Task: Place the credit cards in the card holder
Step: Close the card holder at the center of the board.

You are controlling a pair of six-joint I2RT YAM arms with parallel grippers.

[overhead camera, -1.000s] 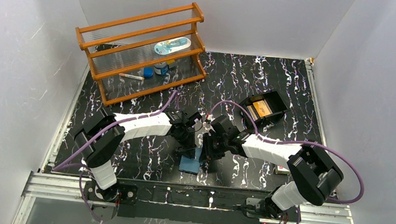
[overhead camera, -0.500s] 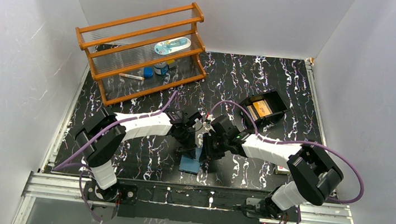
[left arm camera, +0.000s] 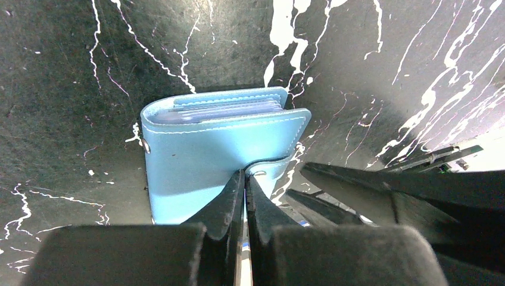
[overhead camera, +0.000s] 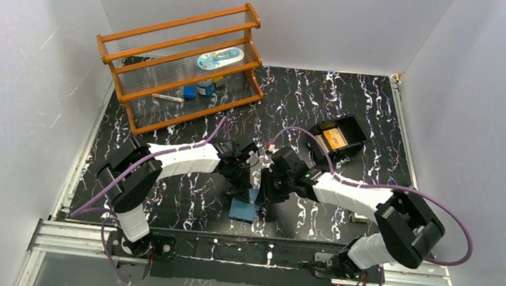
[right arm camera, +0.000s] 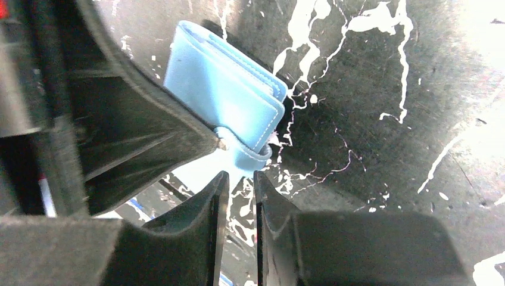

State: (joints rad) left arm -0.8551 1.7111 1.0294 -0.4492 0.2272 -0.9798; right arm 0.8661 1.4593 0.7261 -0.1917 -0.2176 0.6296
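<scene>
Card holder (overhead camera: pixel 243 209) lies folded shut on the black marbled table (overhead camera: pixel 355 104), at about 6 o'clock of the tabletop near the arms' bases. Its snap tab (left arm camera: pixel 275 168) curls out from the free edge. The left gripper (left arm camera: pixel 245 176) has its fingers pressed together, tips right at the tab's end. Whether the tab is pinched between them cannot be told. The right gripper (right arm camera: pixel 238 179) hangs at the tab's other side, its fingers a narrow slit apart with nothing between them, tips just short of the tab. The credit cards (overhead camera: pixel 335 139), an orange-gold one uppermost, lie in a black tray (overhead camera: pixel 360 132) at about 2 o'clock from the holder, well apart from it. A wooden rack (overhead camera: pixel 180 63) stands at 11 o'clock.
</scene>
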